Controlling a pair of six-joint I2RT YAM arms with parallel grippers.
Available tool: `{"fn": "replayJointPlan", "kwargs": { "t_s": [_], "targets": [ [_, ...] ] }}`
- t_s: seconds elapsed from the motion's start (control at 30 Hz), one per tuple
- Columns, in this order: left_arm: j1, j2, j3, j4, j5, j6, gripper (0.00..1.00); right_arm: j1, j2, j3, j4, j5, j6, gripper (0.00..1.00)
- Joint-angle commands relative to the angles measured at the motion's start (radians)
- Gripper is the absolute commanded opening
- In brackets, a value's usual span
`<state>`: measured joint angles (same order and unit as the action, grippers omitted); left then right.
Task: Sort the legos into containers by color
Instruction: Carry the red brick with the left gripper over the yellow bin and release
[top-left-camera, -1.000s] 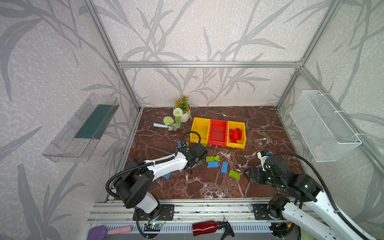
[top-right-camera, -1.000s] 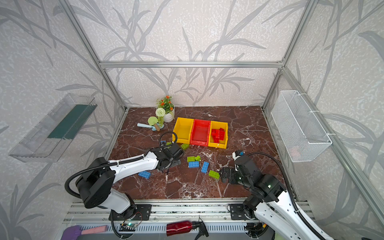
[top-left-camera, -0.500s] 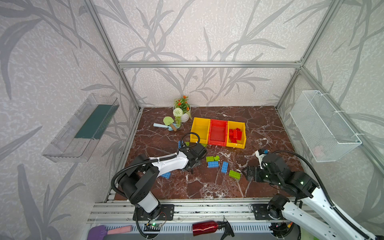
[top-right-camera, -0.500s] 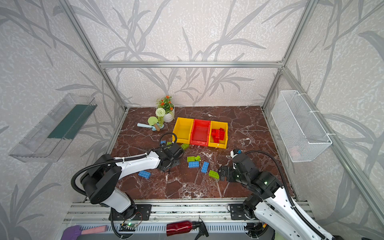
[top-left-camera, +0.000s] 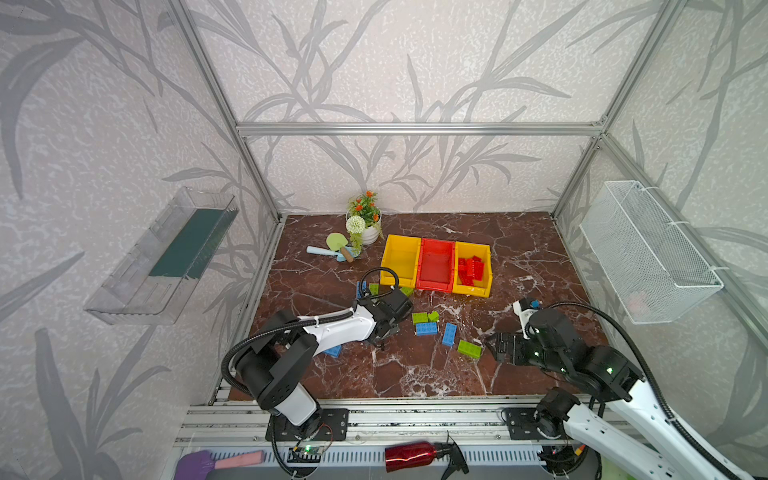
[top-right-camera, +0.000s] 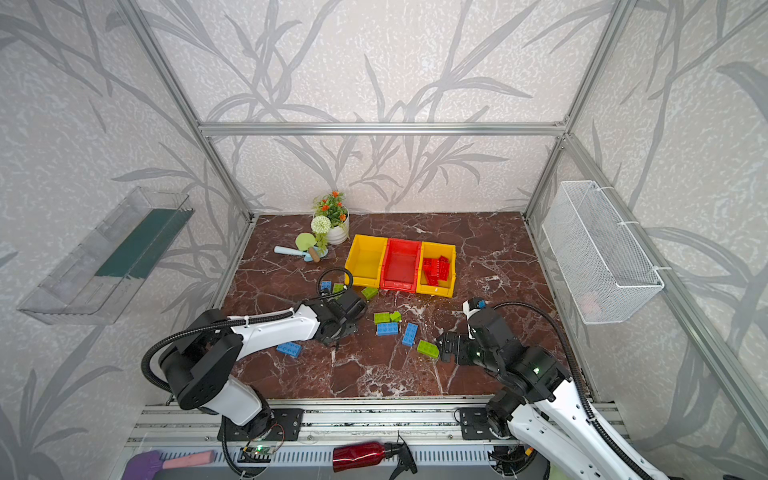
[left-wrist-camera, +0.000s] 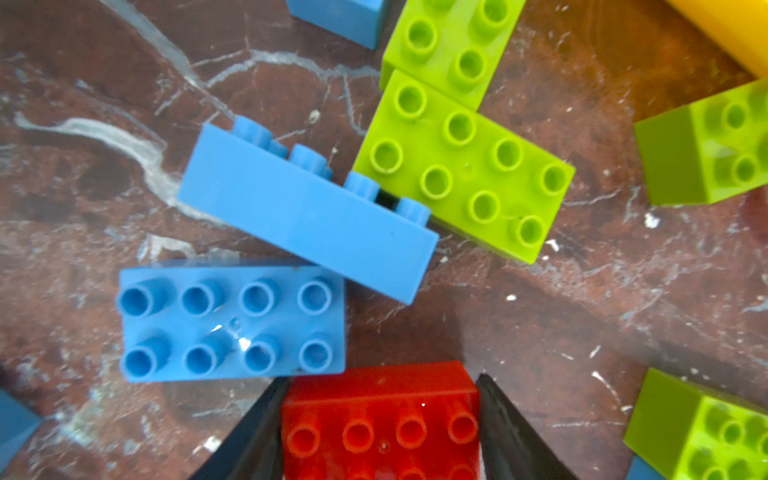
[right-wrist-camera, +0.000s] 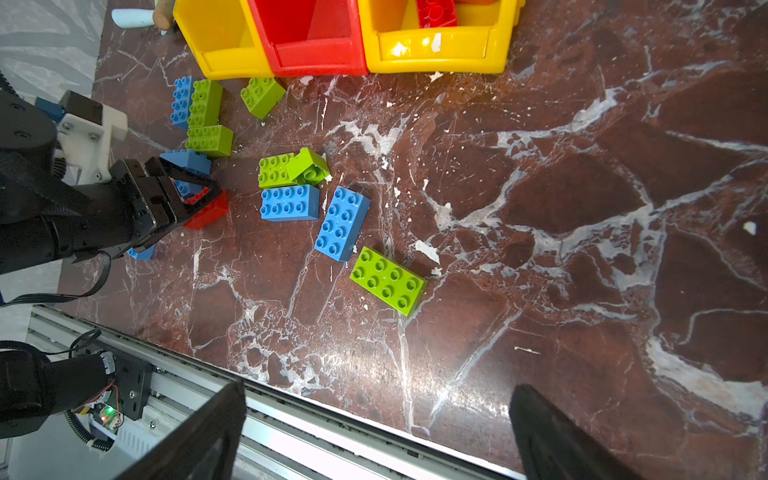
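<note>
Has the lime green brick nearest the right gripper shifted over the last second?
No. In a top view the lime green brick keeps its spot beside the slanted blue brick.

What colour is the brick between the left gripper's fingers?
The brick is red; left wrist view shows it best.

Holding the left arm stretched low and forward, pinching a red lego brick between the left gripper fingers. Keeping the right arm bent low, right gripper gaping wide, gripping nothing.

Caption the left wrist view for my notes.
Left gripper clamps a red lego; blue legos and green legos lie nearby.
</note>
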<state>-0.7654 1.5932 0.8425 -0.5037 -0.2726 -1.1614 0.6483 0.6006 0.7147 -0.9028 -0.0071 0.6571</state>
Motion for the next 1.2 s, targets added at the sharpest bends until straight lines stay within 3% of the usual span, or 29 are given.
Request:
{"fn": "replayJointPlan", "kwargs": {
  "t_s": [0.0,0.37,0.93,1.17],
  "targets": [
    [-0.032,0.006,0.082,-0.138,-0.057,0.036,0.39,0.004,-0.012,0.011,-0.008,0.012,-0.012,0.99],
    [-0.104,0.134,0.518,-0.275,-0.081,0.236,0.36,0.004,-0.087,0.038,-0.086,0.038,-0.01,0.99],
    [-0.132,0.79,1.579,-0.408,-0.04,0.64,0.35,0.002,-0.106,0.093,-0.16,0.103,0.028,0.99],
    [-0.129,0.939,1.698,-0.237,-0.046,0.736,0.36,0.002,-0.083,0.127,-0.19,0.159,0.033,0.99]
  ]
}}
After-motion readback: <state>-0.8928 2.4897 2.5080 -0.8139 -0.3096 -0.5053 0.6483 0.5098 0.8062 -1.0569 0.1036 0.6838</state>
